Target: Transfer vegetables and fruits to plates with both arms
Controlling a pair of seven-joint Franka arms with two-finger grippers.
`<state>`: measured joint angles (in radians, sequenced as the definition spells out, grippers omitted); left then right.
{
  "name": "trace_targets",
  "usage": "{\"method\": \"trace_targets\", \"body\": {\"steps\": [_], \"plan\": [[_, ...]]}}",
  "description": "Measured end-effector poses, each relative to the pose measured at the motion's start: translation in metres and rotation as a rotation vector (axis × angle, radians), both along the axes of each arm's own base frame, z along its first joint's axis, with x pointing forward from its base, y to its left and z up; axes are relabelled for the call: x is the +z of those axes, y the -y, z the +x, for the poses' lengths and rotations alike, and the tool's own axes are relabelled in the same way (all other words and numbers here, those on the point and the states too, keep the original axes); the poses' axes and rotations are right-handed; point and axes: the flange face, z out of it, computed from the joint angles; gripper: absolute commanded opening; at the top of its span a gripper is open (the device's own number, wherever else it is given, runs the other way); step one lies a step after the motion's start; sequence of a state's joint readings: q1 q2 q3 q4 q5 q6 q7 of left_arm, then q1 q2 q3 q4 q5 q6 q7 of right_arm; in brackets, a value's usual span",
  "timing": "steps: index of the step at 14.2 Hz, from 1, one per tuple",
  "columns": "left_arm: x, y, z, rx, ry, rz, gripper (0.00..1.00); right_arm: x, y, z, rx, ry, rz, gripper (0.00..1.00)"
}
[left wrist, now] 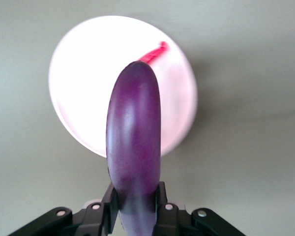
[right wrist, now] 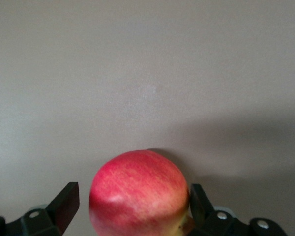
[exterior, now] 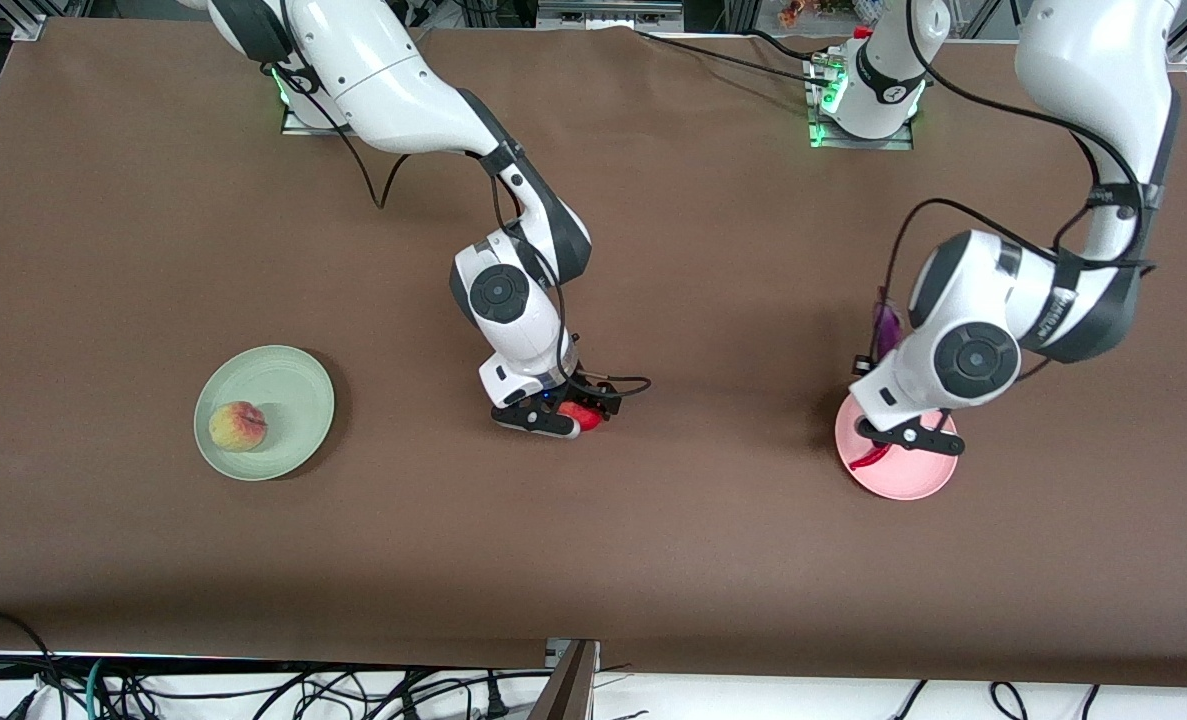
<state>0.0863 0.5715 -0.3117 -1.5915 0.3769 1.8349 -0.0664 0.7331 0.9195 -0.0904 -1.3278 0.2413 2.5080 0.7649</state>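
Red fruit [right wrist: 139,194] between right tool [right wrist: 132,206] fingers

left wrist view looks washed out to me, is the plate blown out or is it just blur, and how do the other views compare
In the left wrist view the pink plate is overexposed to near white and the chili on it is soft, while the eggplant shows a gentle sheen. In the right wrist view the red fruit is soft-edged and casts a faint shadow on the cloth. The front view is evenly lit, with soft shadows beside both plates.
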Motion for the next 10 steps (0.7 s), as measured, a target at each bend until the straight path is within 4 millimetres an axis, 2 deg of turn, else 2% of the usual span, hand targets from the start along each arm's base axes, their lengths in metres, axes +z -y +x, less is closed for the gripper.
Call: {"method": "trace_targets", "body": {"steps": [1,2,3,4,6,8,9,10], "plan": [[-0.014,-0.014,0.009,-0.04,0.022,-0.011,0.17,-0.001,0.0,0.0,0.001,0.0,-0.001,0.34],[-0.027,-0.024,0.016,-0.083,0.043,-0.034,0.25,0.0,0.0,0.001,0.001,0.004,0.0,0.24],[-0.038,-0.032,0.022,-0.114,0.06,-0.057,0.82,0.0,0.0,0.001,0.002,0.004,0.0,0.18],[-0.048,-0.04,0.028,-0.132,0.073,-0.072,1.0,0.0,0.0,0.001,0.004,0.005,-0.001,0.18],[-0.058,-0.051,0.034,-0.139,0.078,-0.081,1.0,0.001,0.002,0.003,0.007,0.008,-0.004,0.18],[-0.054,-0.054,0.037,-0.139,0.087,-0.081,1.0,0.008,0.014,0.011,0.024,-0.016,-0.033,0.18],[-0.05,-0.055,0.04,-0.137,0.095,-0.081,1.0,0.017,0.028,0.019,0.058,-0.043,-0.061,0.18],[-0.044,-0.056,0.043,-0.134,0.106,-0.081,1.0,0.031,0.051,0.03,0.107,-0.075,-0.089,0.18]]}}
